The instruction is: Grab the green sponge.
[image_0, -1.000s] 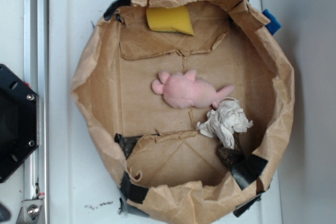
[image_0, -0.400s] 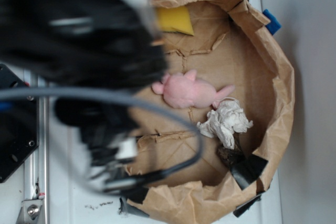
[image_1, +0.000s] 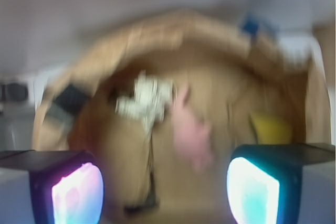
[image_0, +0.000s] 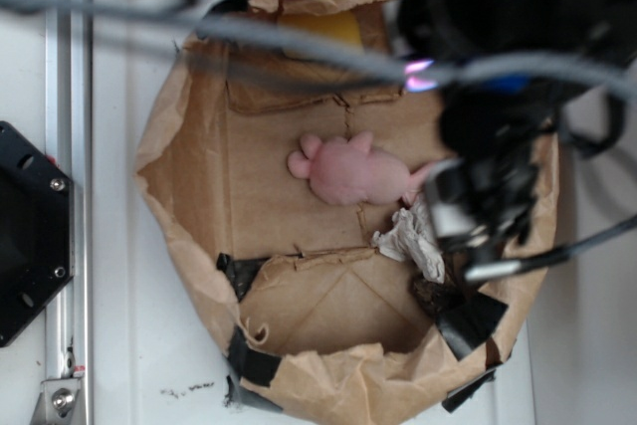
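The green sponge (image_0: 323,27) is a mustard-yellow foam block at the far end of the brown paper bin (image_0: 179,156), partly hidden by the blurred arm; it shows in the wrist view (image_1: 273,128) at the right. My gripper (image_1: 165,190) is open and empty, its glowing pads (image_1: 79,195) wide apart, high above the bin. In the exterior view the gripper (image_0: 483,211) hangs blurred over the bin's right side, away from the sponge.
A pink plush toy (image_0: 353,171) lies in the bin's middle, also in the wrist view (image_1: 191,132). Crumpled white paper (image_0: 413,241) lies to its right, and shows in the wrist view (image_1: 147,100). A black base (image_0: 25,236) stands at the left.
The arm has swung into view and swept from the left side across to the right side of the bin. The sponge, plush and paper have not moved.
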